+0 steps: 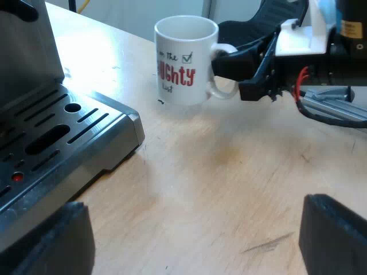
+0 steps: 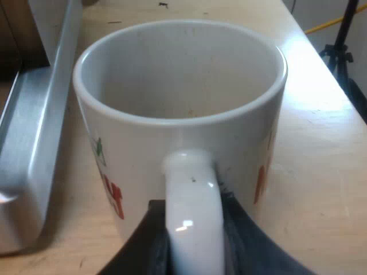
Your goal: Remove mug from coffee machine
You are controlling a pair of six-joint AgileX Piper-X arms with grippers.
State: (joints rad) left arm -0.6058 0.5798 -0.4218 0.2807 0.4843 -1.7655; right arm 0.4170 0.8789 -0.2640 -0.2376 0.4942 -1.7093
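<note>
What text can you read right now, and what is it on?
"n the" with a ticked box: mug, black; its start is hidden round the side.
"UGHTY": mug, red; start hidden.
"List": mug, small, uncertain.
Red letters on the mug's sides, right wrist view: unreadable.
Machine: no text.

The desk (image 1: 229,172) is a pale wooden board with a fine grain, catching bright light toward one edge. A short dark scratch (image 1: 266,245) marks the bare wood, and a faint brownish stain (image 1: 229,153) lies well apart from it. Beyond the desk's corner a yellow cable (image 2: 321,26) runs past a black stand (image 2: 346,28) with splayed legs.
</note>
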